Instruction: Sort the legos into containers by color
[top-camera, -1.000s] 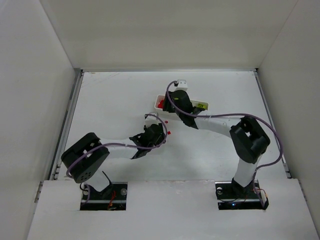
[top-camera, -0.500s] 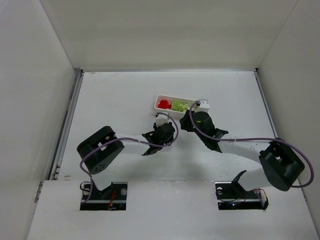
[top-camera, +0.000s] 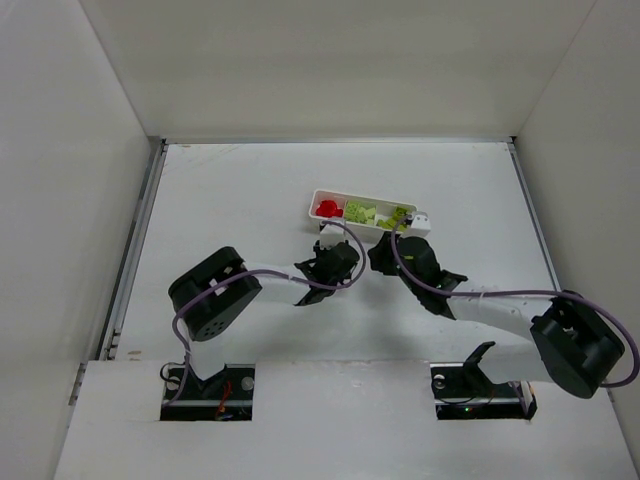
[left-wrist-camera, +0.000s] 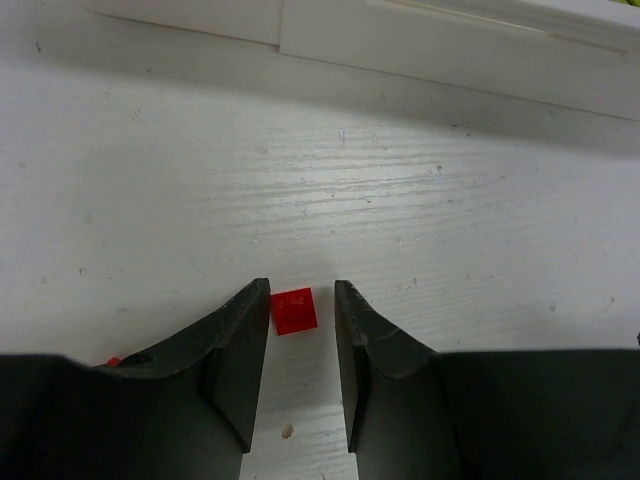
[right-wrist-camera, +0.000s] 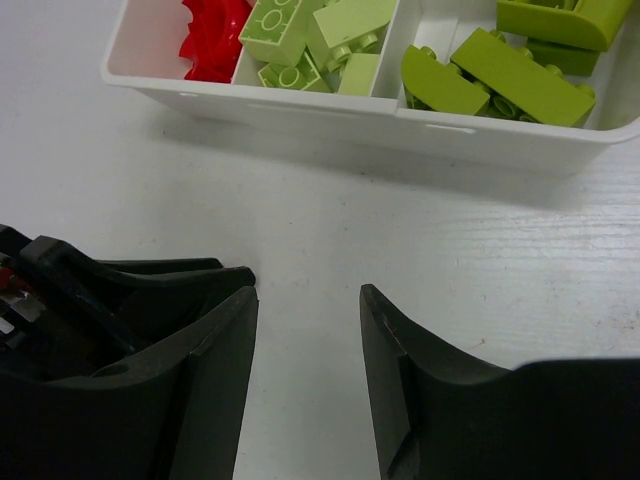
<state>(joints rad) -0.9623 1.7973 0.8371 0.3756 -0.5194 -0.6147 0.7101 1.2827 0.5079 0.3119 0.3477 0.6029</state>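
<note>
Lego (left-wrist-camera: 295, 311), flat red square, between narrowly parted left pincer (left-wrist-camera: 301, 293), right pincer (right-wrist-camera: 308, 295) wide, near white tray (right-wrist-camera: 330, 108)

One white tray (right-wrist-camera: 330, 100) is present, divided into three compartments. Two red bricks lie loose on the bench (left-wrist-camera: 450, 230); the red pieces (right-wrist-camera: 212, 35) in the tray are clumped and cannot be counted. Four pale green bricks (right-wrist-camera: 280, 25) are visible, and at least four darker yellow-green bricks (right-wrist-camera: 520, 72).

Tray (right-wrist-camera: 300, 105) cut off by top edge, right wrist view
</note>
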